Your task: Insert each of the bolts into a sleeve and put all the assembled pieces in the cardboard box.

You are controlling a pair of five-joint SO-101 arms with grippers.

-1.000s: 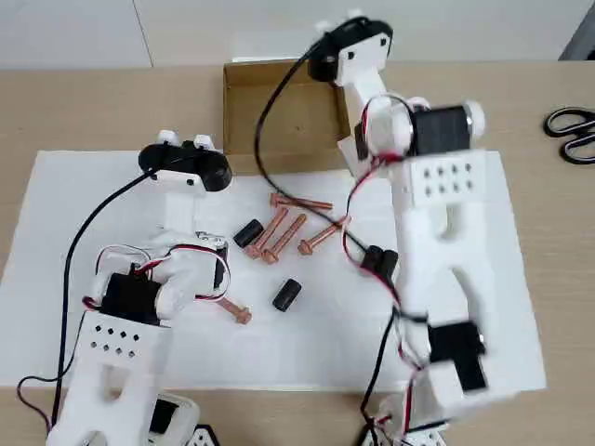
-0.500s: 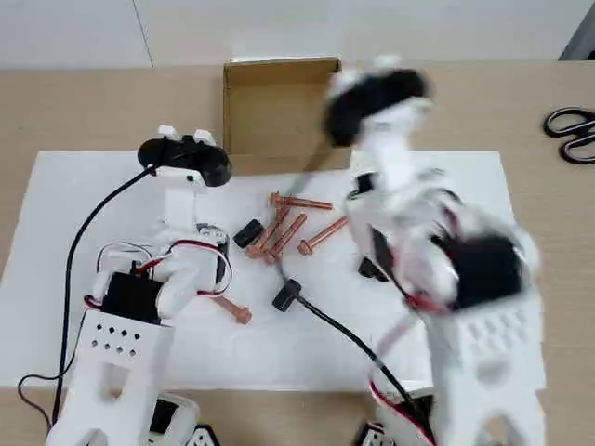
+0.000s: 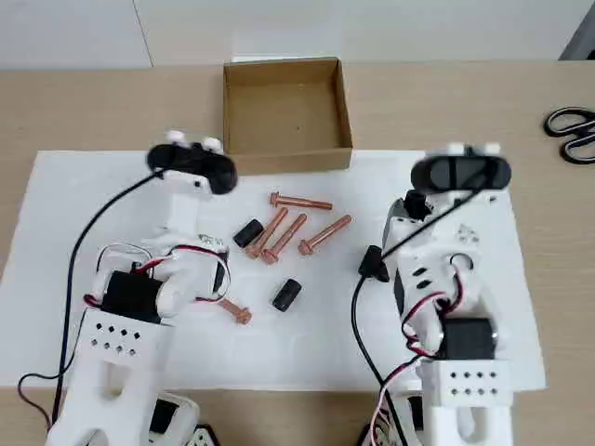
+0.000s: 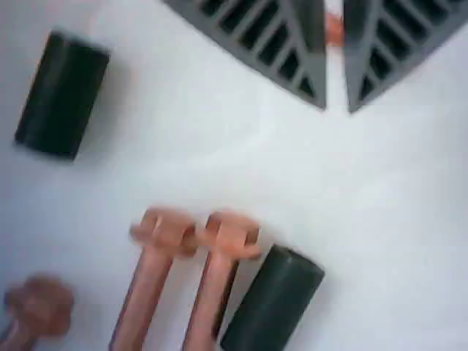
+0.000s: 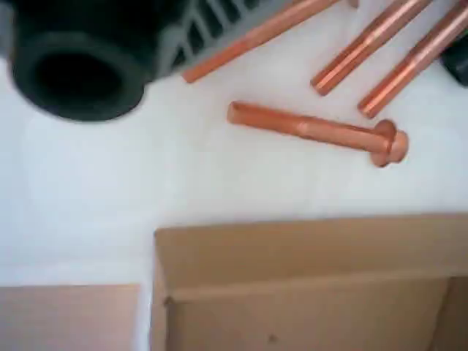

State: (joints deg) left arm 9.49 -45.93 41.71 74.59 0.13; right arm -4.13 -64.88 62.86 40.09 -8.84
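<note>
Wide wooden table (image 3: pixel 93 102), and a big white sheet (image 3: pixel 325 344) laid over its middle carries nearly everything. The left arm (image 3: pixel 167 288) crouches at the near left and the right arm (image 3: pixel 446 288) at the near right, both folded low over the sheet. The cardboard box (image 3: pixel 288 161) stands open at the sheet's far edge, in the centre. Scissors (image 3: pixel 572 130) lie far right on bare wood, well apart from the rest.

Between the arms, four bolts (image 3: pixel 286 239) fan out just near of the box, and the crosswise bolt (image 3: pixel 300 202) is the one closest to it. A fifth bolt (image 3: pixel 234 312) lies alone, nearer, just beside the left arm.

Now the small pieces. The first sleeve (image 3: pixel 247 232) sits at the fan's left edge, right against the bolt heads. The second sleeve (image 3: pixel 286 295) lies loose, near of the fan. A third sleeve (image 3: pixel 374 263) sits at the right arm's left flank, where the cable (image 3: pixel 358 321) runs.

The left gripper (image 4: pixel 336 108) hangs over the sheet, jaws drawn together with only a thin slit between them. A speck of copper shows in that slit, but a grip on it cannot be made out.

The right gripper (image 5: pixel 194 29) has a black sleeve hard beside it, bore toward the camera. Spread or closed, I cannot tell.
</note>
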